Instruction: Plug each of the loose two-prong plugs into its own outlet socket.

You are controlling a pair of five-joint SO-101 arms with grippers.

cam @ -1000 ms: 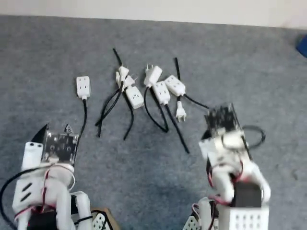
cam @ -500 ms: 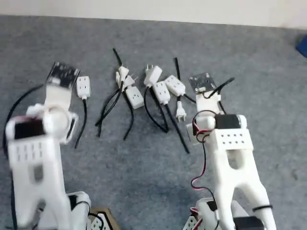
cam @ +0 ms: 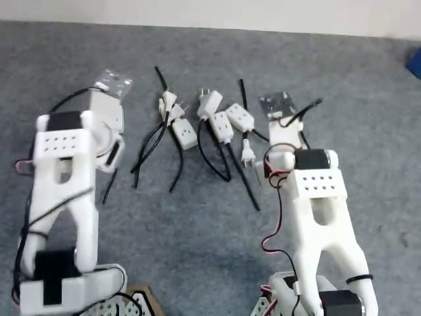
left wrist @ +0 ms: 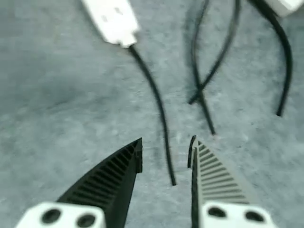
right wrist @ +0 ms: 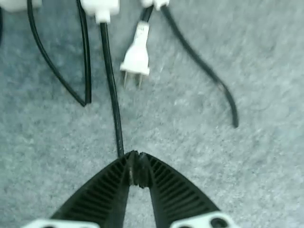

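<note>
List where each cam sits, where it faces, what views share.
High view: fixed above the table, facing down; left arm, right arm and the cluster of plugs and sockets show.
Left wrist view: on the left wrist, facing down past the open left gripper at a white outlet socket and its black cord.
Right wrist view: on the right wrist, facing down past the shut right gripper at a loose two-prong plug.
Shared: that plug also lies in the high view beside the right arm.

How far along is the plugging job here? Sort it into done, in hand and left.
Done: nothing that I can see; the two-prong plug lies loose, prongs bare. In hand: nothing; the left gripper is open over a black cable, the right gripper shut and empty. Left: every plug.
</note>
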